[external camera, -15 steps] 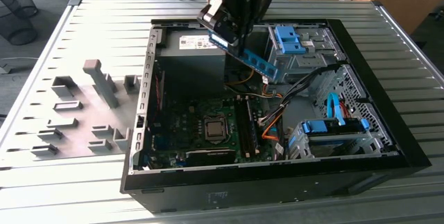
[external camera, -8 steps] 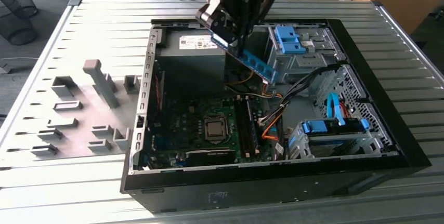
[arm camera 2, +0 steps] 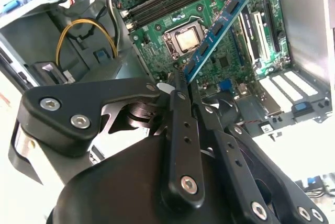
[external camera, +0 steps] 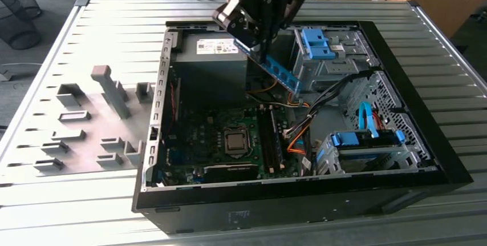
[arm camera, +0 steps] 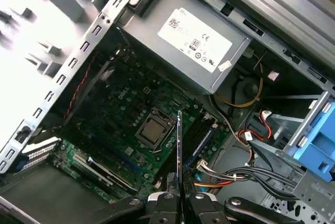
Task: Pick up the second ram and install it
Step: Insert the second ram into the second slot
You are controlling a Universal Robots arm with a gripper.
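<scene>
Could meet memory slots skewed and jam or crack, given tilted hold; could snag orange cables close by. Narrow pinch of gripper on upper end of second ram, mid-air over open case, 1 o'clock from CPU socket in exterior view.

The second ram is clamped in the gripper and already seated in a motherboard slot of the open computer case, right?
Not quite: it is not seated. The second ram is clamped in the gripper, but it hangs tilted in the air above the motherboard of the open computer case, clear of the slots. The second wrist view shows this.
</scene>
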